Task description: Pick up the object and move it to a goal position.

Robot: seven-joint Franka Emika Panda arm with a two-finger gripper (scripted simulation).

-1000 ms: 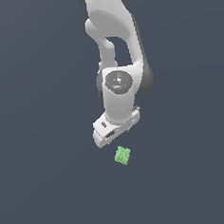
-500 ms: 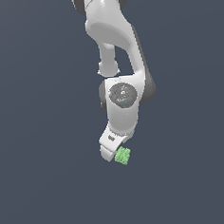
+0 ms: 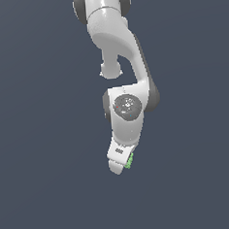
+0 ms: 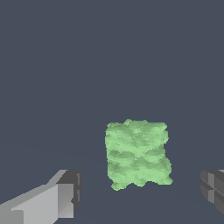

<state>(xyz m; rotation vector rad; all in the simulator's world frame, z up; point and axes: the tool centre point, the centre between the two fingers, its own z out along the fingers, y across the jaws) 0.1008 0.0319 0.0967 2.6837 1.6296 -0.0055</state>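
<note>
Above object point(image 4: 138, 154), tool point(image 4: 142, 194) is lowering.

Only a flat, uniform dark grey-blue background point(image 3: 40, 141) in the exterior view, filling the frame from 12 o'clock round to 12 again, no edges, seams or markings. Same plain dark grey-blue surface point(image 4: 65, 65) in the wrist view, slightly lighter toward 6 o'clock. No other items visible on it.
</note>
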